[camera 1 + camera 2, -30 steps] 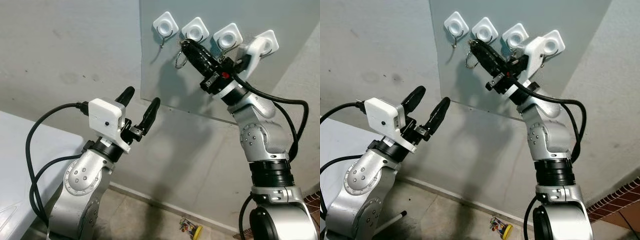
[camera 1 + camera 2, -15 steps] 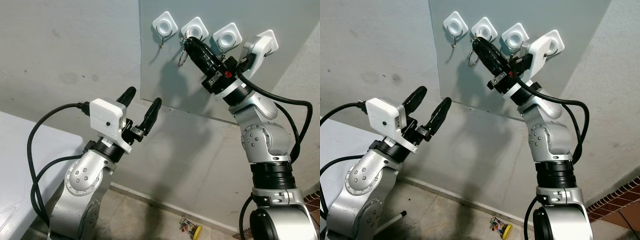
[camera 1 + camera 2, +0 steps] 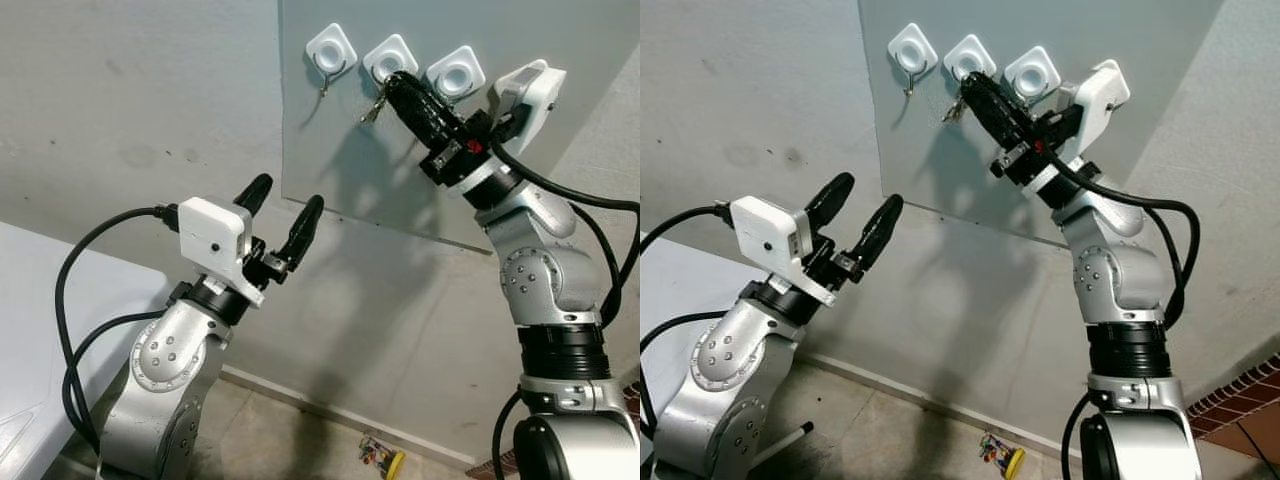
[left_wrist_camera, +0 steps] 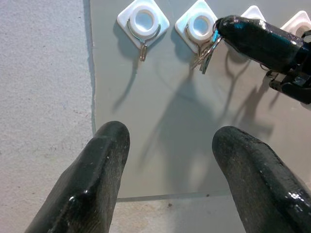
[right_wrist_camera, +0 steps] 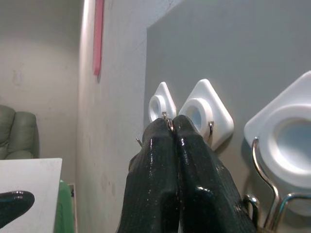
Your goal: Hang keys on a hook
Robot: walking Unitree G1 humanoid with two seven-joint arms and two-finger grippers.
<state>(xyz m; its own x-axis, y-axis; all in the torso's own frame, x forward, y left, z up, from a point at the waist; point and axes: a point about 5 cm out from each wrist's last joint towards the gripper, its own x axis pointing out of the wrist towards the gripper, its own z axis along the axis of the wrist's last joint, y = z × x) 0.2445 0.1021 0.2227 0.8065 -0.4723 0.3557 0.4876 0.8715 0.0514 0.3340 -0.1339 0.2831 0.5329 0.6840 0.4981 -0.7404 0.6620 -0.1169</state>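
While the left tool (image 3: 280, 215) waits spread wide, the right tool (image 3: 393, 85) pinches the keys (image 4: 206, 54) against the second hook (image 4: 199, 26).

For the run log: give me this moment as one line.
phase: hanging | right gripper: shut on keys, at second hook on grey board | left gripper: open, idle below | keys not released

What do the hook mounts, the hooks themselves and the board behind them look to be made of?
Hook mounts: glossy white moulded plastic, probably, with rounded edges. Hooks: thin bright wire, likely steel, glinting. Board: smooth matte grey sheet, plastic or painted panel; cannot tell which. The right claw holds the keys, silvery metal.
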